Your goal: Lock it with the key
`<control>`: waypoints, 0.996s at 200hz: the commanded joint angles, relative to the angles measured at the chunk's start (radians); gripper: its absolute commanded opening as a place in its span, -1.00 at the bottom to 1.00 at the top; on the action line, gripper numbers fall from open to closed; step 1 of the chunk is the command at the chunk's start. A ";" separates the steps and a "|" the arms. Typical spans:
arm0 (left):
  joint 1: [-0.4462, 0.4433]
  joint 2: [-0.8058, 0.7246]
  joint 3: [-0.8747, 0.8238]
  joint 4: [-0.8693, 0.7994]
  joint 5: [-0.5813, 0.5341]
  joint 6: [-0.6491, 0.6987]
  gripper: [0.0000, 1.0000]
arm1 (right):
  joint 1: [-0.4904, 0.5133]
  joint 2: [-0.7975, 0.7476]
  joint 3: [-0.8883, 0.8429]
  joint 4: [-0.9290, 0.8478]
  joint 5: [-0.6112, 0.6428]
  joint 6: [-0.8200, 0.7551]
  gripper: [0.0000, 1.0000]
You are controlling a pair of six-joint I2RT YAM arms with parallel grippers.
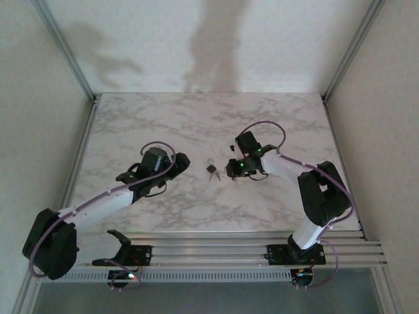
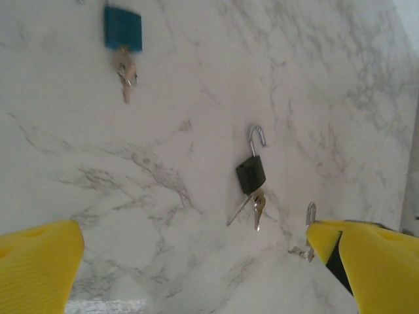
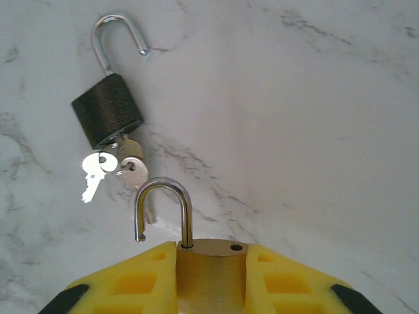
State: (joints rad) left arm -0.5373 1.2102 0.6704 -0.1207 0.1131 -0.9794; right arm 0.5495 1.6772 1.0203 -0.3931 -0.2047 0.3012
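My right gripper (image 3: 209, 278) is shut on a brass mini padlock (image 3: 209, 261), whose silver shackle (image 3: 162, 208) stands open above the yellow fingers. Just ahead of it a small black padlock (image 3: 107, 110) lies on the marble, its shackle open too. The key (image 3: 129, 149) sits in its keyhole, and two more small keys (image 3: 91, 175) hang from a ring there. The black padlock (image 2: 251, 173) also lies ahead of my left gripper (image 2: 196, 275), which stands open and holds nothing. In the top view both grippers (image 1: 180, 160) (image 1: 234, 171) flank that padlock (image 1: 211, 171).
A blue mini padlock (image 2: 122, 28) with keys at its base lies farther off on the marble table (image 1: 163, 124). Metal frame posts rise at the table's back corners, and a rail (image 1: 216, 245) runs along the near edge.
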 commanded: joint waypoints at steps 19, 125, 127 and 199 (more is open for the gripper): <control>-0.080 0.115 0.080 0.087 0.005 -0.056 0.98 | -0.002 -0.038 -0.027 0.043 -0.097 -0.008 -0.51; -0.137 0.304 0.139 0.246 0.065 -0.140 0.87 | 0.015 -0.037 -0.037 0.066 -0.164 -0.016 -0.52; -0.140 0.307 0.140 0.246 0.065 -0.141 0.87 | 0.016 -0.037 -0.037 0.066 -0.164 -0.016 -0.53; -0.181 0.391 0.174 0.305 0.088 -0.171 0.62 | 0.022 -0.040 -0.037 0.071 -0.190 -0.019 -0.53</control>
State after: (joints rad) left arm -0.6979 1.5764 0.8104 0.1394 0.1871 -1.1332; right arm 0.5621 1.6619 0.9943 -0.3317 -0.3672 0.2981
